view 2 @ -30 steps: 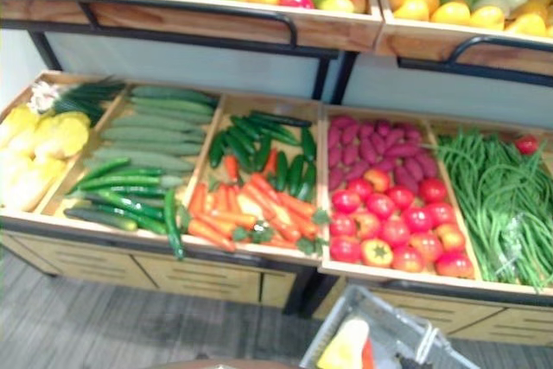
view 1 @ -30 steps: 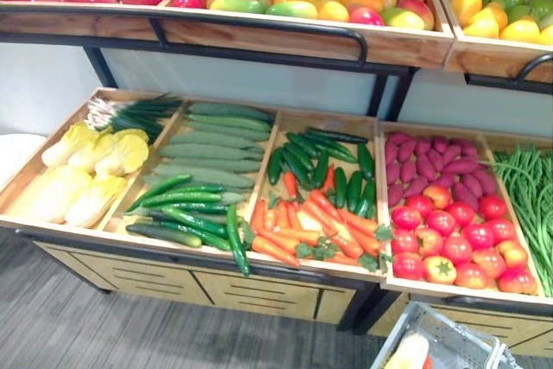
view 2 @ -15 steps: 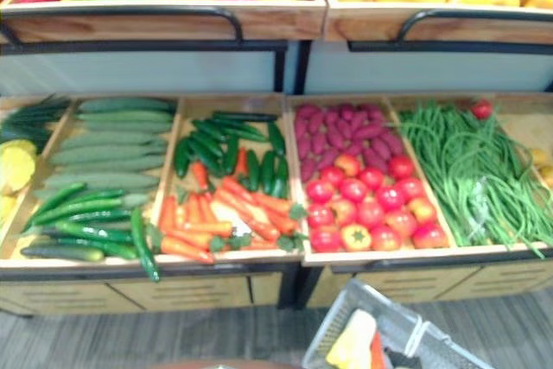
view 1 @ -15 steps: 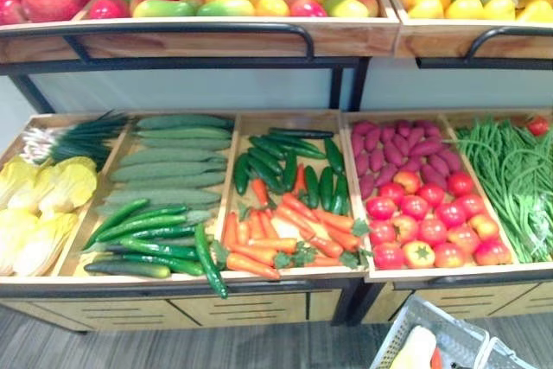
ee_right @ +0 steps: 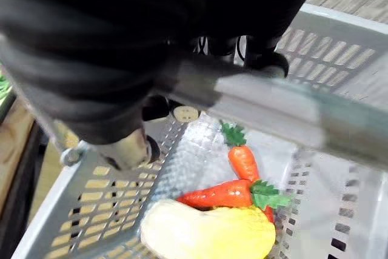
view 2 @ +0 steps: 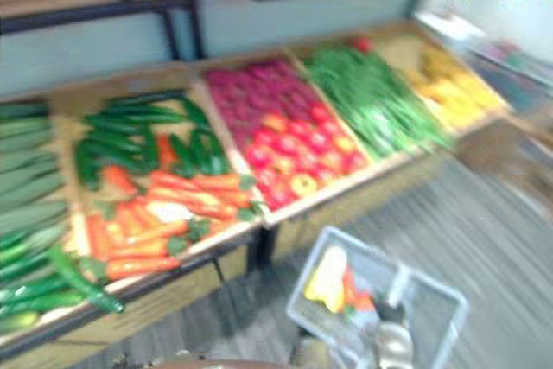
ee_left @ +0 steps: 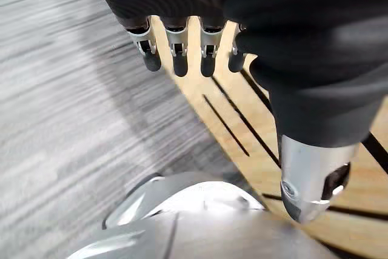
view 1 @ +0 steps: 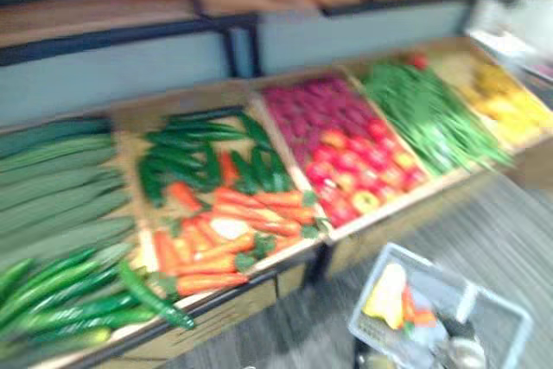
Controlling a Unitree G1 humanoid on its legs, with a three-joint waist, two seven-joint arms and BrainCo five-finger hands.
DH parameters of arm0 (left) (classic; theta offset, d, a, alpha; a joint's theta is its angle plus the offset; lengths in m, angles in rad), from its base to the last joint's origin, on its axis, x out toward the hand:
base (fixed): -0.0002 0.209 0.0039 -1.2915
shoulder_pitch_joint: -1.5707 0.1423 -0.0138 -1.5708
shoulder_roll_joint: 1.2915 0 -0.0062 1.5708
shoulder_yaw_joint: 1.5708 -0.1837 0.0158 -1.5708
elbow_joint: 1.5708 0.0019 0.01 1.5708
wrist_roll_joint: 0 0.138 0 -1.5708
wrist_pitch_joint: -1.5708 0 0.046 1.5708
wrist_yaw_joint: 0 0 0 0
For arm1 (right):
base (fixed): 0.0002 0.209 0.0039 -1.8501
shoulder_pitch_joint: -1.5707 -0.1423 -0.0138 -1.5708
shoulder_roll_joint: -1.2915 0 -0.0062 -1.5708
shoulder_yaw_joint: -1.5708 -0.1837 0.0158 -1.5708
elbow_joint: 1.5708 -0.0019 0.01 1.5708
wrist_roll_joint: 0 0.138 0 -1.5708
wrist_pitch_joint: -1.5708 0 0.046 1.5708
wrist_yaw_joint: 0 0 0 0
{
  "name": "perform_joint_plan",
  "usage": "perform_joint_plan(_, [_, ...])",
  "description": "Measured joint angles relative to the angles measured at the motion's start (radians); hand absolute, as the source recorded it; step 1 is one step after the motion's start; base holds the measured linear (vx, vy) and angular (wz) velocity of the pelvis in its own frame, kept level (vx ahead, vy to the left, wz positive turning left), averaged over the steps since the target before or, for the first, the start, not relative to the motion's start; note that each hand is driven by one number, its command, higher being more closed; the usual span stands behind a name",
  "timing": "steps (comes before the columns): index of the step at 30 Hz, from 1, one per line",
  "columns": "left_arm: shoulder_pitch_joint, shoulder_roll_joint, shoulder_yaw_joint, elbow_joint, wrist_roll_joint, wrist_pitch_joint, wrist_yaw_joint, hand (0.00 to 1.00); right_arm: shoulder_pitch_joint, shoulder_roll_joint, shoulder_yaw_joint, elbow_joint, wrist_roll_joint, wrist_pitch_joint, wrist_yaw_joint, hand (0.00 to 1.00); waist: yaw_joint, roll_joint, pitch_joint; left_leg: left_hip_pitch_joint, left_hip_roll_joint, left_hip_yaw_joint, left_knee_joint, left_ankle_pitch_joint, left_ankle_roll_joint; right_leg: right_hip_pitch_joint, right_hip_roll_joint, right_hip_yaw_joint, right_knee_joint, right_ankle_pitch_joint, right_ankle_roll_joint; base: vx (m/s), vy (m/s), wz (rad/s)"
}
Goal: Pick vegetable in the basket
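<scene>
Two orange carrots with green leafy tops point(ee_right: 242, 162) lie in the bottom of the pale grey perforated plastic basket point(ee_right: 97, 204). They touch each other, and a pale yellow rounded vegetable point(ee_right: 209, 235) rests against them. You will find the task's produce there and in neither hand. The right hand point(ee_right: 139, 77) is clenched round the grey bar handle point(ee_right: 291, 110) that spans the basket. Its dark-tipped fingers point(ee_right: 267, 62) curl over the far side of the bar, and the thumb point(ee_right: 127, 150) sits on the near side. From the head views, you can place the basket low on the robot's right, above the grey striped floor point(ee_left: 60, 89) and in front of the slanted wooden display stand point(view 1: 259, 287). The left hand point(ee_left: 242, 4) is released. Its fingers point(ee_left: 179, 50) hang nearly straight in a row and grasp nothing, above the floor and beside a pale wooden cabinet front with dark slots point(ee_left: 242, 131). On the stand, note one compartment with orange carrots in front point(view 1: 220, 231) and short dark green cucumbers point(view 1: 199, 157) behind. To its right, red tomatoes point(view 1: 354, 170) lie in front of purple tubers point(view 1: 311, 101). Beyond them is a heap of thin green beans point(view 1: 423, 110). To the left, long pale green gourds point(view 1: 52, 187) lie side by side.
</scene>
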Motion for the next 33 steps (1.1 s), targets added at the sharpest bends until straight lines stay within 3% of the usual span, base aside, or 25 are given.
perform_joint_plan(1, [-0.004, 0.003, -0.009, -0.016, 0.005, -0.001, 0.004, 0.00, -0.010, -0.003, 0.011, -0.001, -0.001, 0.000, -0.001, 1.00, 0.000, -0.009, 0.012, 0.025, -0.005, 0.064, -0.023, 0.006, 0.010, 0.005, -0.036, -0.131, 0.130, -0.100, -0.036, -0.24, 0.219, -2.05])
perform_joint_plan(3, [-0.004, 0.006, -0.037, -0.015, 0.004, 0.000, 0.006, 0.00, -0.017, -0.017, 0.039, 0.035, -0.008, -0.005, 0.000, 1.00, 0.001, -0.010, 0.014, 0.061, -0.006, 0.192, -0.053, 0.024, 0.013, 0.062, -0.079, -0.299, 0.296, -0.220, -0.024, -0.16, 0.179, -1.80])
perform_joint_plan(6, [-0.011, 0.004, -0.042, -0.017, 0.004, 0.000, 0.006, 0.00, -0.020, -0.020, 0.037, 0.075, -0.033, -0.004, 0.006, 1.00, -0.003, -0.009, 0.015, 0.083, -0.001, 0.311, -0.061, 0.029, 0.019, 0.149, -0.107, -0.312, 0.336, -0.267, 0.017, -0.12, 0.054, -1.28])
perform_joint_plan(9, [-0.018, 0.001, -0.041, -0.023, 0.004, 0.001, 0.006, 0.00, -0.021, -0.029, 0.033, 0.110, -0.034, -0.001, 0.008, 1.00, -0.003, -0.006, 0.011, 0.093, 0.020, 0.435, -0.062, 0.052, 0.017, 0.201, -0.119, -0.315, 0.255, -0.280, 0.043, -0.11, -0.142, -1.20])
perform_joint_plan(11, [-0.017, -0.004, -0.041, -0.035, 0.008, 0.000, 0.006, 0.00, -0.016, -0.037, 0.032, 0.120, -0.033, 0.000, 0.010, 1.00, -0.003, -0.010, 0.007, 0.092, 0.030, 0.487, -0.064, 0.073, 0.011, 0.198, -0.096, -0.310, 0.177, -0.306, 0.086, -0.07, -0.234, -0.71])
perform_joint_plan(13, [-0.018, -0.026, -0.040, -0.035, 0.013, 0.000, 0.005, 0.00, 0.000, -0.052, 0.028, 0.147, -0.031, 0.004, 0.009, 1.00, -0.002, 0.008, -0.014, 0.074, 0.053, 0.527, -0.057, 0.099, -0.004, 0.200, -0.010, -0.272, 0.016, -0.320, 0.110, -0.05, -0.313, -0.75])
perform_joint_plan(14, [-0.020, -0.035, -0.038, -0.032, 0.014, 0.002, 0.005, 0.00, 0.001, -0.060, 0.029, 0.155, -0.031, 0.008, 0.008, 1.00, -0.003, 0.030, -0.023, 0.065, 0.069, 0.539, -0.059, 0.116, -0.004, 0.200, 0.023, -0.267, -0.027, -0.304, 0.106, -0.04, -0.241, -0.56])
perform_joint_plan(19, [-0.027, -0.047, -0.055, -0.005, 0.048, 0.001, 0.006, 0.00, 0.052, -0.061, 0.033, 0.155, -0.019, 0.018, -0.004, 1.00, -0.009, 0.068, -0.046, 0.114, 0.145, 0.536, -0.005, 0.183, 0.000, 0.256, 0.112, -0.221, -0.121, -0.278, 0.071, -0.03, -0.159, -0.42])
perform_joint_plan(21, [-0.027, -0.047, -0.063, -0.004, 0.050, 0.001, 0.011, 0.00, 0.067, -0.066, 0.042, 0.154, -0.020, 0.017, -0.006, 1.00, -0.010, 0.059, -0.043, 0.128, 0.183, 0.494, 0.059, 0.211, -0.007, 0.286, 0.127, -0.200, -0.140, -0.272, 0.062, -0.04, -0.095, -0.35])
perform_joint_plan(22, [-0.026, -0.045, -0.066, -0.004, 0.050, 0.000, 0.015, 0.00, 0.069, -0.070, 0.055, 0.151, -0.020, 0.017, -0.008, 1.00, -0.008, 0.063, -0.045, 0.121, 0.194, 0.421, 0.100, 0.243, -0.016, 0.296, 0.128, -0.177, -0.147, -0.268, 0.055, -0.05, -0.059, -0.54])
perform_joint_plan(23, [-0.025, -0.043, -0.071, -0.005, 0.050, 0.000, 0.021, 0.00, 0.064, -0.076, 0.073, 0.145, -0.021, 0.016, -0.010, 1.00, -0.003, 0.051, -0.037, 0.083, 0.171, 0.279, 0.111, 0.234, -0.048, 0.303, 0.116, -0.136, -0.154, -0.267, 0.053, -0.05, -0.044, -0.59])
perform_joint_plan(24, [-0.024, -0.044, -0.075, -0.005, 0.051, 0.000, 0.022, 0.00, 0.058, -0.078, 0.073, 0.143, -0.022, 0.016, -0.009, 1.00, -0.003, 0.050, -0.036, 0.067, 0.130, 0.180, 0.087, 0.214, -0.070, 0.302, 0.106, -0.115, -0.154, -0.267, 0.053, -0.05, 0.011, -0.79])
perform_joint_plan(25, [-0.016, -0.045, -0.077, -0.006, 0.050, -0.001, 0.023, 0.00, 0.044, -0.082, 0.073, 0.144, -0.022, 0.016, -0.010, 1.00, 0.000, 0.047, -0.035, 0.047, 0.032, -0.026, 0.019, 0.176, -0.084, 0.300, 0.088, -0.063, -0.154, -0.265, 0.056, -0.04, 0.055, -0.77])
perform_joint_plan(27, [0.007, -0.048, -0.083, -0.005, 0.052, -0.002, 0.030, 0.00, 0.025, -0.081, 0.083, 0.148, -0.022, 0.004, -0.010, 1.00, 0.024, 0.047, -0.034, 0.047, -0.082, -0.243, -0.085, 0.142, -0.095, 0.285, 0.082, 0.029, -0.160, -0.250, 0.061, -0.06, 0.170, -1.39])
perform_joint_plan(28, [0.019, -0.050, -0.082, -0.005, 0.051, -0.004, 0.036, 0.00, 0.014, -0.074, 0.096, 0.147, -0.022, -0.004, -0.008, 1.00, 0.031, 0.049, -0.034, 0.037, -0.115, -0.318, -0.142, 0.144, -0.097, 0.271, 0.092, 0.078, -0.172, -0.239, 0.067, -0.06, 0.204, -1.41])
perform_joint_plan(30, [0.019, -0.055, -0.082, -0.005, 0.052, -0.012, 0.045, 0.00, 0.010, -0.080, 0.111, 0.145, -0.021, -0.005, -0.007, 1.00, 0.036, 0.063, -0.026, 0.021, -0.135, -0.402, -0.235, 0.188, -0.097, 0.245, 0.112, 0.132, -0.174, -0.235, 0.076, -0.05, 0.174, -0.99])
perform_joint_plan(31, [0.018, -0.060, -0.080, -0.005, 0.051, -0.014, 0.047, 0.00, 0.009, -0.083, 0.110, 0.142, -0.021, -0.005, -0.007, 1.00, 0.042, 0.071, -0.022, 0.014, -0.136, -0.419, -0.256, 0.186, -0.081, 0.232, 0.124, 0.162, -0.177, -0.227, 0.088, -0.02, 0.219, -0.85])
perform_joint_plan(32, [0.014, -0.056, -0.073, -0.006, 0.051, -0.013, 0.048, 0.00, 0.010, -0.077, 0.110, 0.142, -0.020, -0.004, -0.009, 1.00, 0.045, 0.071, -0.027, 0.016, -0.152, -0.419, -0.273, 0.181, -0.084, 0.223, 0.117, 0.187, -0.197, -0.215, 0.106, 0.03, 0.228, -0.55])
perform_joint_plan(33, [0.007, -0.050, -0.072, -0.007, 0.052, -0.016, 0.051, 0.00, 0.015, -0.077, 0.109, 0.127, -0.020, -0.006, -0.011, 1.00, 0.042, 0.056, -0.019, 0.002, -0.176, -0.411, -0.286, 0.181, -0.082, 0.215, 0.099, 0.195, -0.235, -0.183, 0.128, 0.06, 0.270, -0.25])
